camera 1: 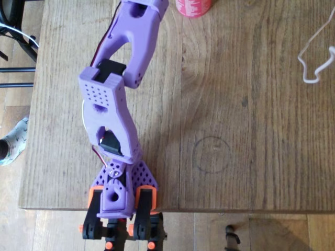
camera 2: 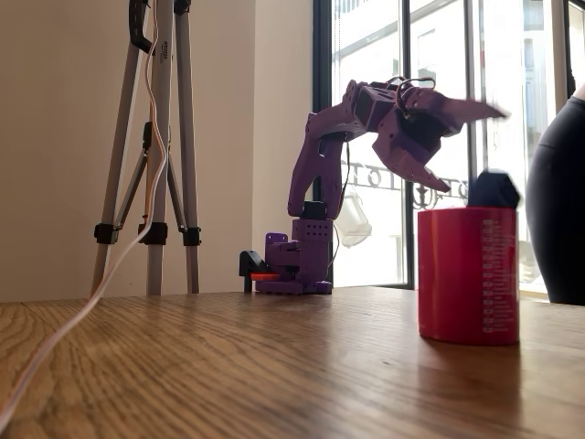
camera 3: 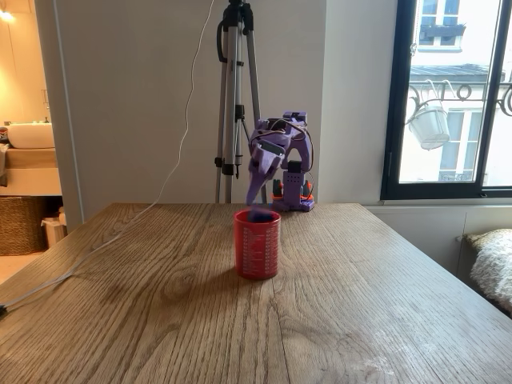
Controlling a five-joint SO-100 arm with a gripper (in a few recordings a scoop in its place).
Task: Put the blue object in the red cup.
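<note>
Purple printed plastic makes up the five-joint arm [camera 1: 112,99], which is seen in the overhead view stretching from its orange-trimmed base at the 6 o'clock edge of the wooden plank table [camera 1: 251,104] toward 12 o'clock. Its two-finger gripper [camera 2: 457,146] is caught in a fixed view high above the tabletop, pointing toward 3 o'clock, with the fingers spread wide apart and nothing between them. Just below and to the 4 o'clock side of the gripper, the small blue square plastic brick [camera 2: 494,189] is seen at the mouth of the round red-pink cup with white markings [camera 2: 469,274], dark against the bright window; whether it rests on the rim or is in mid-air cannot be told. In the other fixed view the brick [camera 3: 258,214] appears as a blurred blue patch at the top of the cup [camera 3: 257,245], directly under the gripper [camera 3: 258,180]. The cup [camera 1: 193,6] stands upright at the 12 o'clock edge of the overhead view. A white cable [camera 1: 314,57] lies at 2 o'clock on the table.
</note>
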